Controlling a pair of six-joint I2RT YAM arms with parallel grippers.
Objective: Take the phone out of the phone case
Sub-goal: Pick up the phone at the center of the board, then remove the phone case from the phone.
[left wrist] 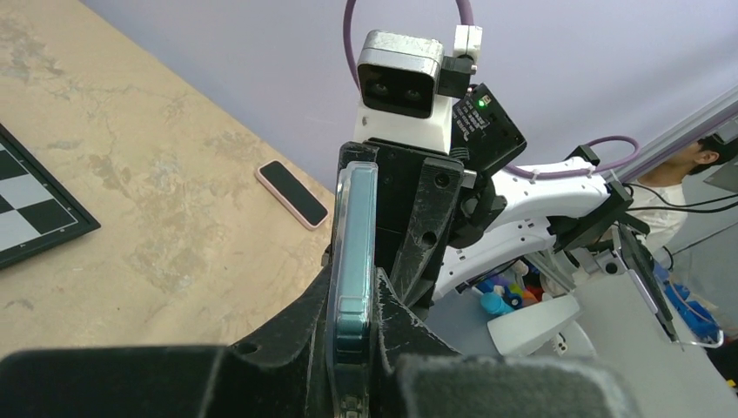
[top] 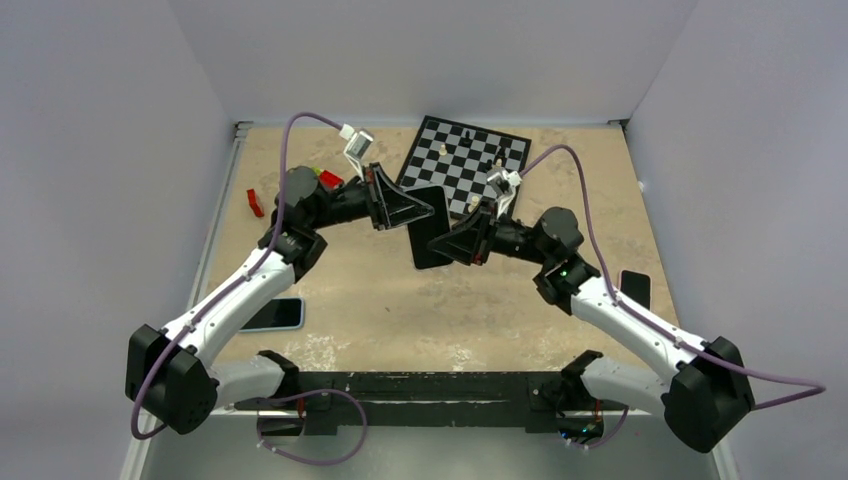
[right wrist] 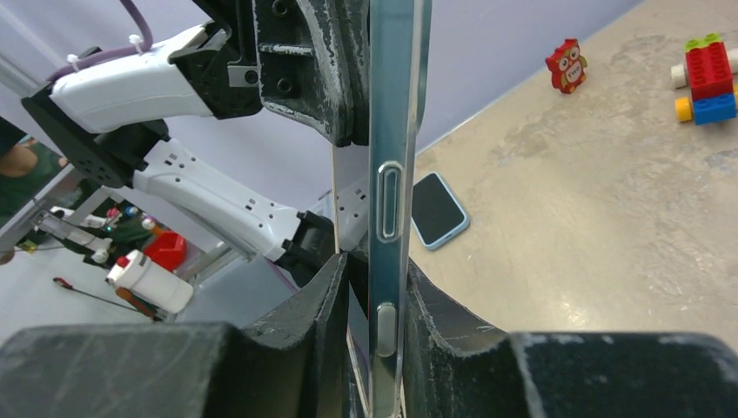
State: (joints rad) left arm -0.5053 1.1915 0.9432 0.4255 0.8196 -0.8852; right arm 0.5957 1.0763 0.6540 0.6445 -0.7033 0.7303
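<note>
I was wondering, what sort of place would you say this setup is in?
Probably a robotics lab test cell: a walled table strewn with unrelated props, namely a chessboard, toy bricks and a spare phone, with a person in view beyond it.

- The cased phone [top: 430, 228] is hanging over the middle of the table [top: 400, 300], with the left gripper [top: 405, 210] clamping it from the left and the right gripper [top: 452, 240] clamping it from the right.
- The chessboard [top: 455, 160] is lying just behind them, by the far edge, with chess pieces [top: 497, 160] sitting on it.
- A toy figure [top: 256, 202] and a block stack [top: 328, 180] are lying far left, behind the left arm.
- A second phone [top: 272, 314] is lying flat near the left edge, touching the left arm's outline.
- A third phone [top: 635, 288] is lying flat near the right edge, just right of the right arm.
</note>
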